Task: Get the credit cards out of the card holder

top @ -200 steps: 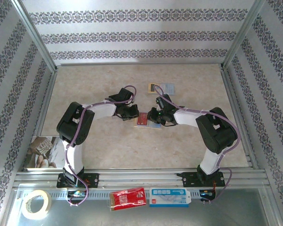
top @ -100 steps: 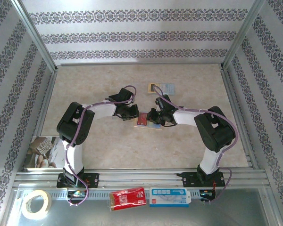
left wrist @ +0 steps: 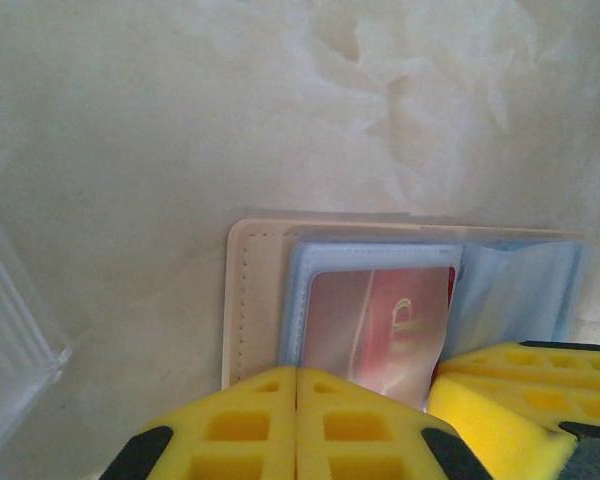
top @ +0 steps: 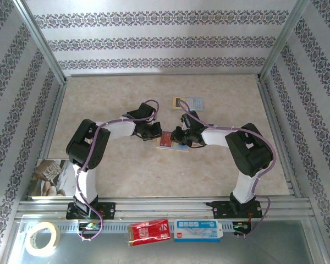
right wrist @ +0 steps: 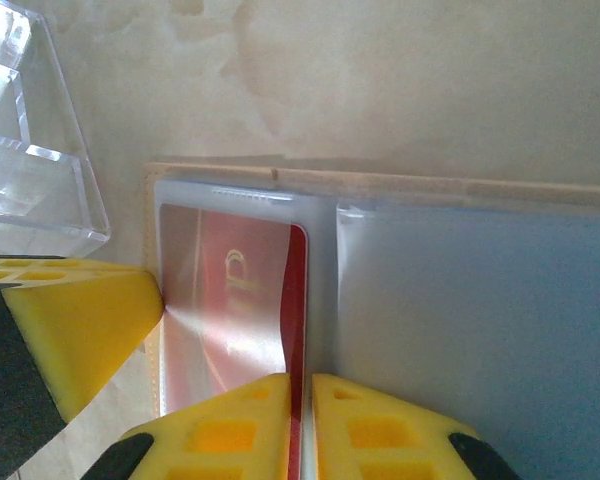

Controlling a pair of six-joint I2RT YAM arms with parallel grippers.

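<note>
One open tan-beige folding card holder (left wrist: 250, 300) lies before you on the marbled table (top: 126, 93), left gripper (left wrist: 297, 375) closed at its edge, right gripper (right wrist: 300, 380) slightly open over the edge of the dark red credit card (right wrist: 230, 290) in its clear sleeve (right wrist: 180, 200)

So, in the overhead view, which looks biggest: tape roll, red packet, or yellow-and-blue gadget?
Largest: red packet and tape roll, about alike, so unranked.
Smallest: yellow-and-blue gadget, though it lies farther back.
</note>
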